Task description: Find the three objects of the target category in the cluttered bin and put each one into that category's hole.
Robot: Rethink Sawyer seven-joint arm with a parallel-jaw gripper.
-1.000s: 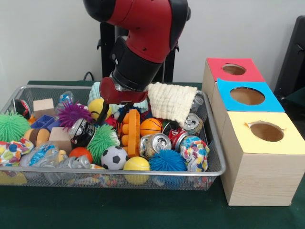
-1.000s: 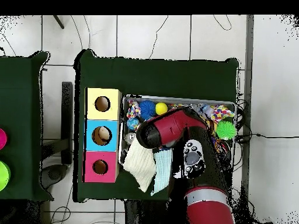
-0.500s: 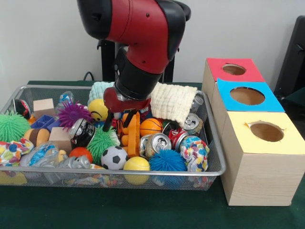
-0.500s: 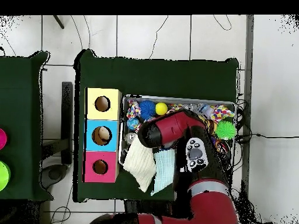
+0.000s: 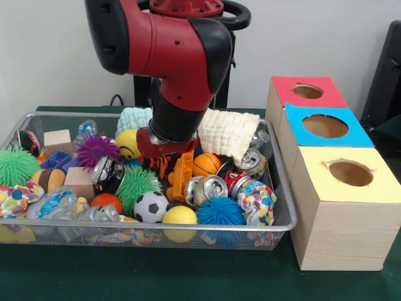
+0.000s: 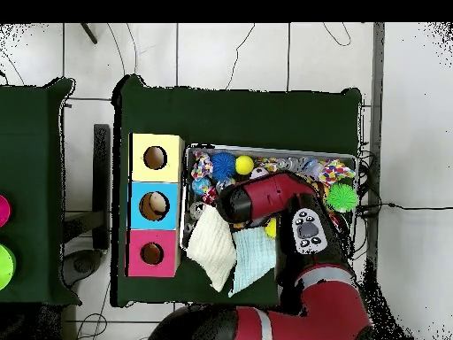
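Note:
My gripper is pushed down into the toys at the middle of the wire bin, under the red arm. It sits between the yellow smiley ball and the small basketball. An orange toy block leans tilted just in front of it. Crushed cans lie to its right. A soccer ball, a yellow ball and a blue spiky ball line the bin's near side. The red-topped hole, the blue-topped hole and the yellow-topped hole stand in a row beside the bin.
A white cloth and a mint cloth hang over the bin's far rim. Wooden blocks, green spiky balls and a purple spiky ball crowd the left half. In the overhead view the arm covers most of the bin.
The arm has come down and a little to the right, sinking the gripper among the toys. The orange block has tipped over rightwards and the basketball has shifted right.

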